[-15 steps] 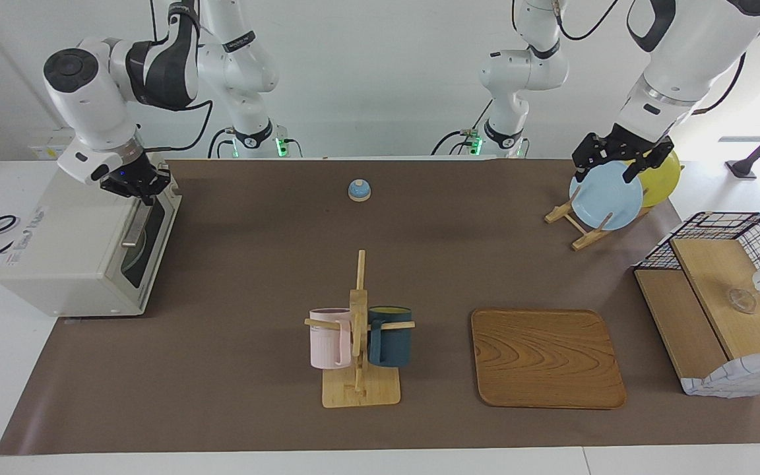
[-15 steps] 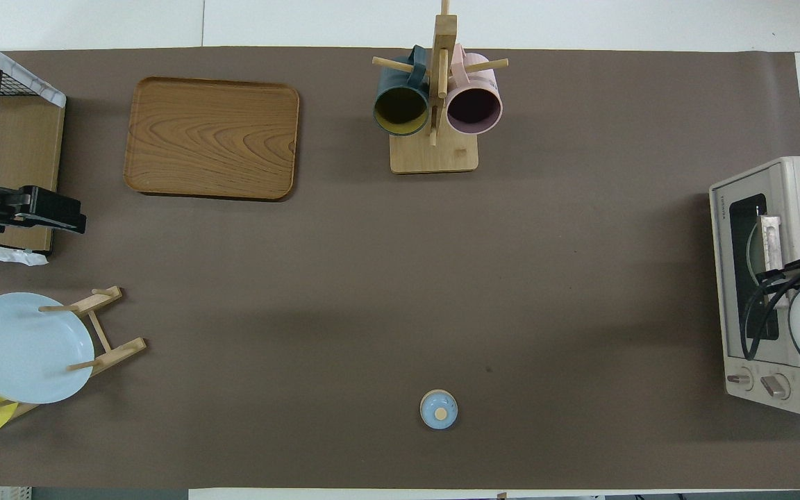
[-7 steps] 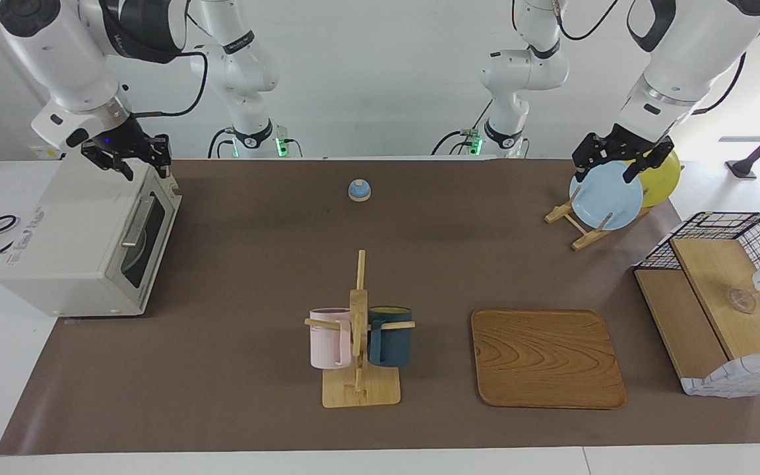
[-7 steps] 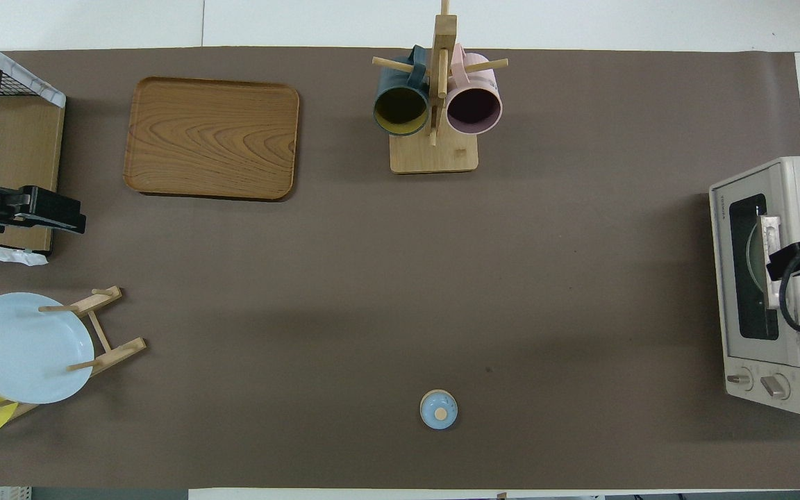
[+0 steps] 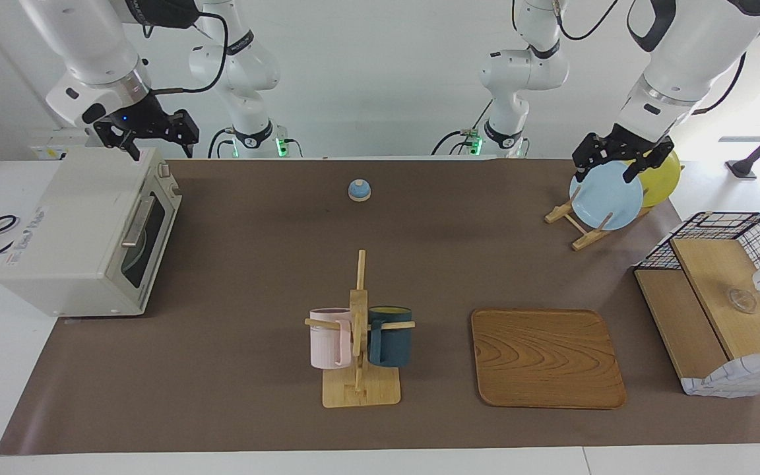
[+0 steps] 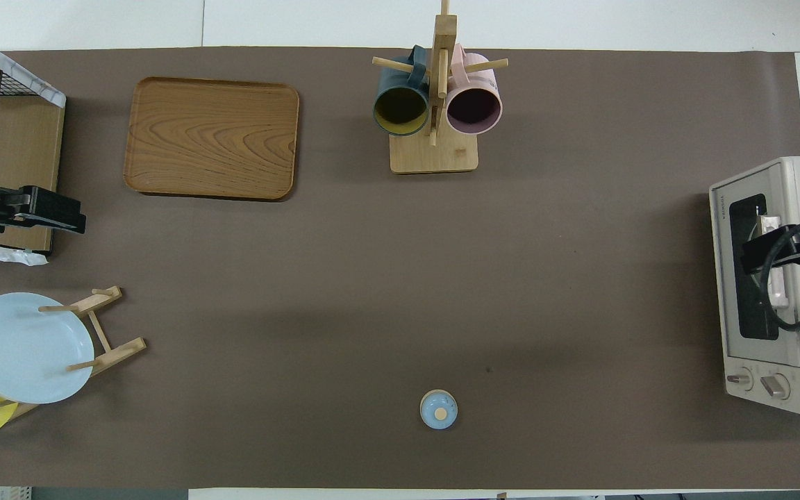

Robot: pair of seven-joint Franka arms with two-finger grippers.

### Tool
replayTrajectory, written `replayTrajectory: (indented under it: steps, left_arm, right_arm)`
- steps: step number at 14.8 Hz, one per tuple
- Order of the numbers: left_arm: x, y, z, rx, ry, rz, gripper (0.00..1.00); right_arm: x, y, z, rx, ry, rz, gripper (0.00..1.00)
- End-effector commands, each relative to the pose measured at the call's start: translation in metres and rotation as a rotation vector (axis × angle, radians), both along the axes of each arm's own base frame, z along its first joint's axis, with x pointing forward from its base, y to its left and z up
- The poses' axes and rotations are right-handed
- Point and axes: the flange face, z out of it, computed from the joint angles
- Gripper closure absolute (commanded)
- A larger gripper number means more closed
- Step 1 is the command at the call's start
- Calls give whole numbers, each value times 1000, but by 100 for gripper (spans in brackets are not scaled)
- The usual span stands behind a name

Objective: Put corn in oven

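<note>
The right gripper (image 5: 159, 148) has lifted clear. 1 second ago it was down against the top edge of the oven (image 5: 76, 231) door (image 5: 150, 231), by the handle (image 5: 137, 221), with its fingers pinched together. Now it hangs in the air over the middle of the oven's door side, fingers spread wide and holding nothing. The door itself looks the same in both moments: shut flat, handle untouched.

My reading is that the last press on the door is over and the arm is backing off. If the corn went in beforehand, the task is as good as finished.

The corn cannot be seen anywhere on the surface, on the tray (image 5: 547, 358) or in either gripper. It is most likely inside the oven, but the dark glass shows only a faint pale curve, not a yellow cob. Which way it points, and how its long axis lies, cannot be told.

The oven sits at the right arm's end of the surface, half on the brown mat's edge. Its door faces the middle of the surface, and its long side runs from nearer the robots to farther off.

The left gripper (image 5: 605, 168) waits between the blue plate (image 5: 607, 198) and the tray, open and empty, near the mat edge at the left arm's end.
</note>
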Motion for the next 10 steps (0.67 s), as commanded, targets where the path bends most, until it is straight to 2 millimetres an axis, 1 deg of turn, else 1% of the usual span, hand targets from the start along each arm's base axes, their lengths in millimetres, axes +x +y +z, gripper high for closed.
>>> replayTrajectory:
  steps: [1, 2, 3, 5, 6, 7, 10]
  left_arm:
    - [-5, 5, 1, 19, -8, -6, 0]
    - [-5, 5, 1, 19, -8, -6, 0]
    - [-5, 5, 1, 19, -8, -6, 0]
    - [-5, 5, 1, 19, -8, -6, 0]
    - [-5, 5, 1, 19, -8, -6, 0]
    - [-5, 5, 1, 19, -8, -6, 0]
    - [-5, 5, 1, 19, -10, -6, 0]
  right_arm:
    - [-1, -6, 7, 59, -19, -48, 0]
    - [-1, 3, 7, 52, -19, -61, 0]
    - [-1, 7, 6, 46, -18, -59, 0]
    - [1, 3, 6, 43, -20, -67, 0]
    - [7, 1, 2, 36, -2, -72, 0]
    - [12, 0, 5, 30, 4, -73, 0]
    - [14, 1, 5, 30, 4, -72, 0]
